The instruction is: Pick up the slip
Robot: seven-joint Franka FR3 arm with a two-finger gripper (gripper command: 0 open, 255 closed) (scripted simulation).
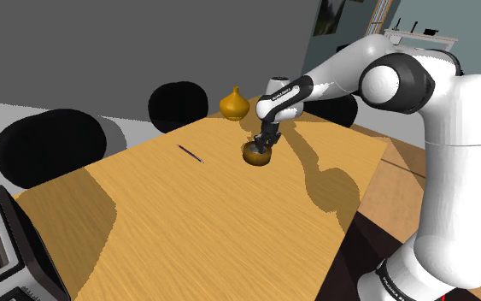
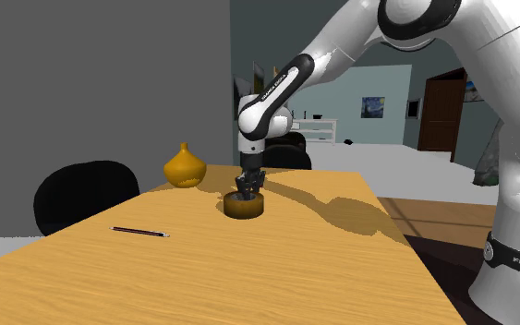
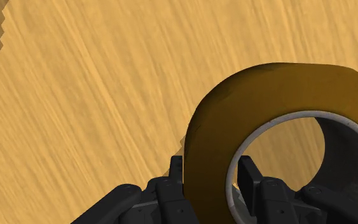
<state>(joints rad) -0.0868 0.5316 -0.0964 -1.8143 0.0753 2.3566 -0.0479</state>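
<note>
Nearest in the second exterior view, the white Franka arm (image 2: 516, 138) carries a dark band at its base with white letters beginning "FRANK", cut off at the picture's edge; the white lettering on the dark forearm joint is too small to read. The light wooden table (image 2: 248, 277) stretches away from there. Out toward its middle the all-black two-finger gripper (image 3: 212, 167) points straight down onto a brown ring-shaped roll (image 3: 260, 95) with a grey inner lining, which lies flat on the wood. One finger stands against the roll's outer side and the other inside the hole, so the two pinch the wall between them. In the second exterior view a thin dark pencil (image 2: 139, 231) lies well apart to the roll's left. Farther back, near the table's far edge, stands an ochre onion-shaped vase (image 2: 184, 169). Beyond the edge sit rounded black chair backs (image 1: 178, 104), then a plain grey wall (image 1: 144, 43)
</note>
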